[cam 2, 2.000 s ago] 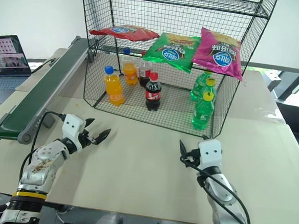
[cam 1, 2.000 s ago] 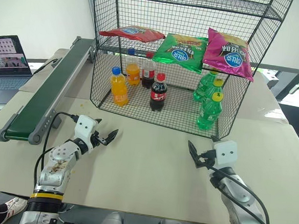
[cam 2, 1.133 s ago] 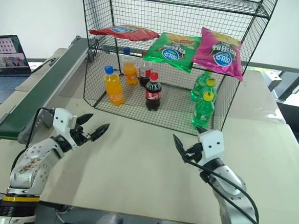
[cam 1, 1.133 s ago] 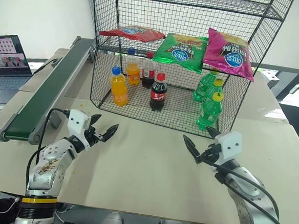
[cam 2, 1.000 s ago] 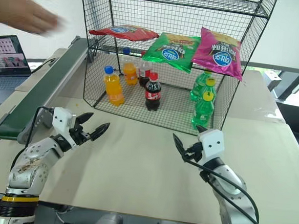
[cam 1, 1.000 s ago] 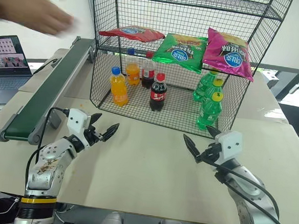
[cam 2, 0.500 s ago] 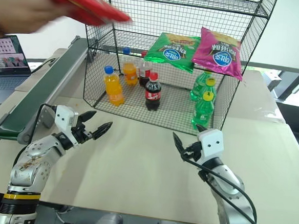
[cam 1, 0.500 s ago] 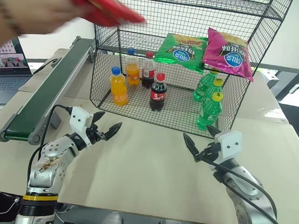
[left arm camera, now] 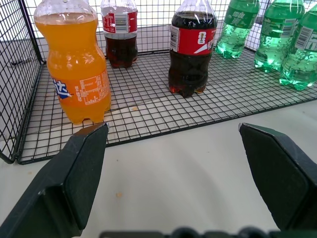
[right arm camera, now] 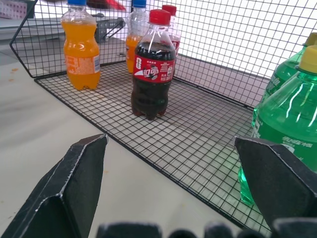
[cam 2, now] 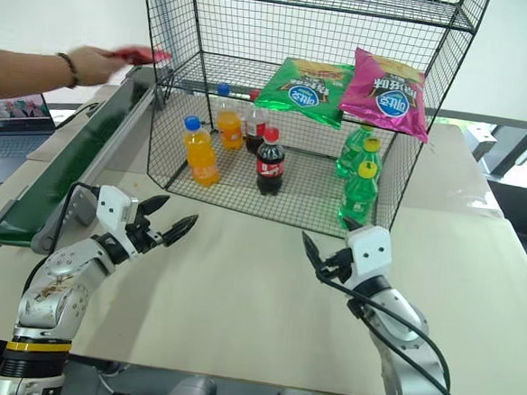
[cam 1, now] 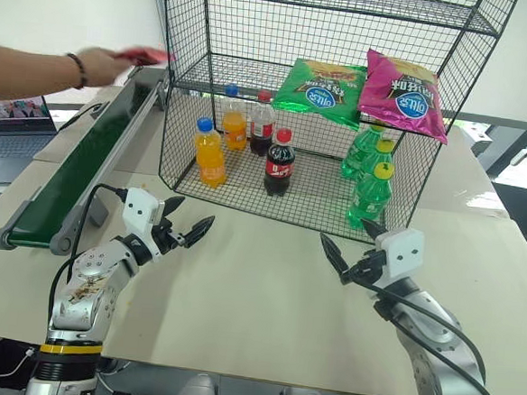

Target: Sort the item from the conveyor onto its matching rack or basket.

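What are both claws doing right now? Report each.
Left claw: open, holding nothing.
Right claw: open, holding nothing.

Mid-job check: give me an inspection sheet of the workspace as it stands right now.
Surface: beige table, bare between the claws.
Job's things: red snack bag in a person's hand above the conveyor's far end; wire rack behind.
Clutter: green snack bag, magenta snack bag, drink bottles in the rack.
Grippers: left claw and right claw open, holding nothing.
Cables: black cable along the left arm.
Surroundings: laptop beside the conveyor.
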